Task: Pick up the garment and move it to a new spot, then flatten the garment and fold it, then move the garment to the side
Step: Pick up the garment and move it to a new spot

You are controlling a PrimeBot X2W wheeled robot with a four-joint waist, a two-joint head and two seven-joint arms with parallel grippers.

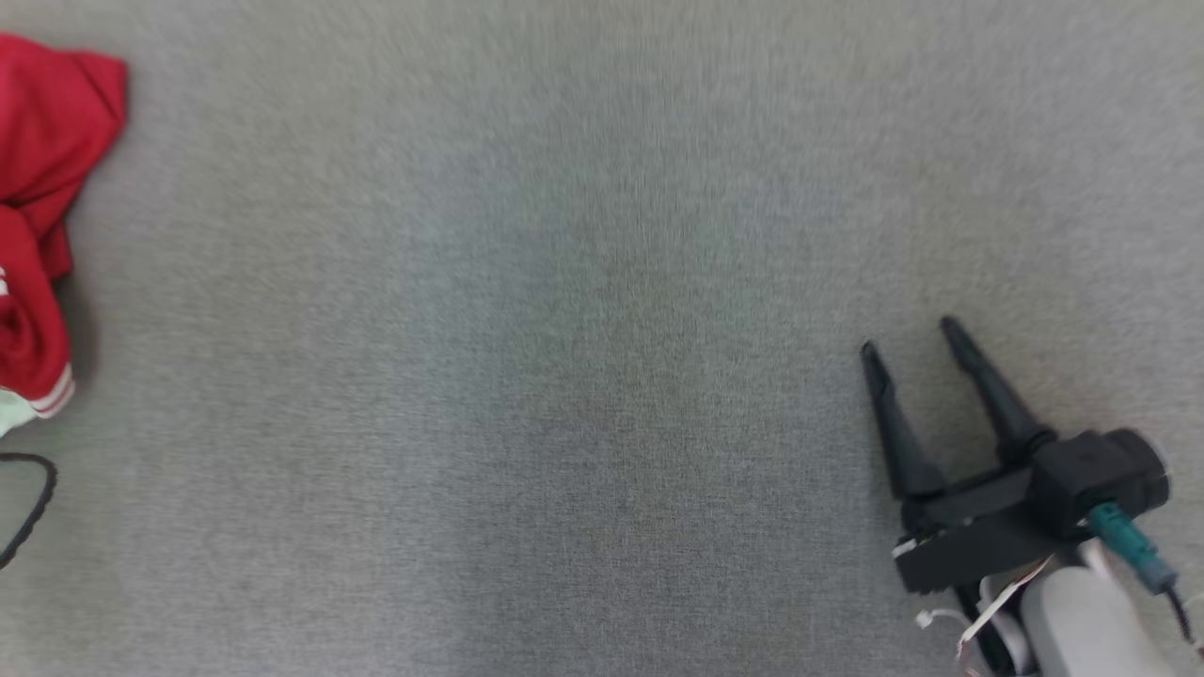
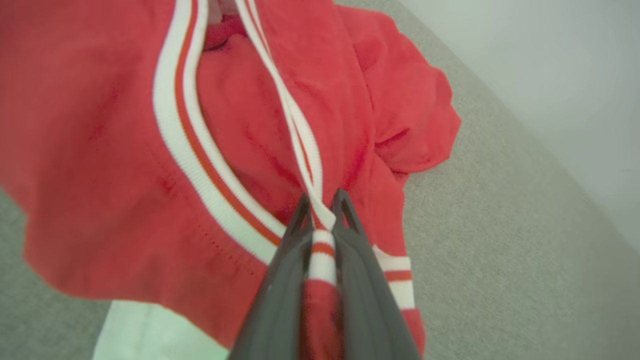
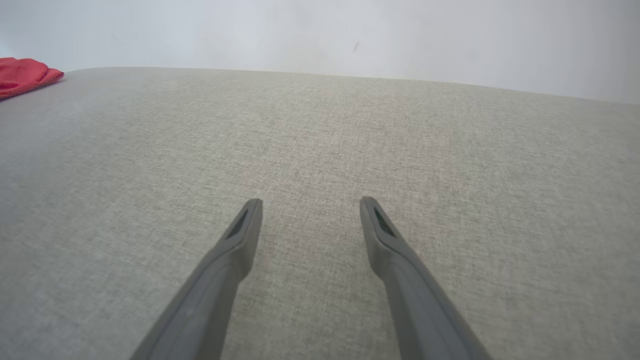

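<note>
Fingers of my left claw (image 2: 321, 198) rise from the bottom of the left wrist view, pressed nearly together and pinching a strip of the white-and-red ribbed trim (image 2: 322, 250) of the garment (image 2: 100, 150) between them. Just past the tips the red cloth spreads in loose folds across most of that view. A wider band of the same trim curves through it, and a pale lining (image 2: 145, 330) peeks out under its lower edge. Whether the pinched part touches anything beneath it, I cannot tell. Beyond the cloth I see the grey woven surface (image 2: 500, 260) and, farther off, a plain pale wall (image 2: 550, 75). On the head view my right claw (image 1: 910, 338) sits at the lower right, its two dark fingers spread wide over the grey weave. The garment (image 1: 38, 188) lies bunched at the far left edge of that view, well apart from the right claw, with a loop of black cable (image 1: 38, 498) just below it at the frame edge. Through the right wrist view that claw's fingers stand apart above the surface. Far ahead to the left, a corner of the red garment (image 3: 22, 75) rests near the surface's back edge, with the wall behind it.
</note>
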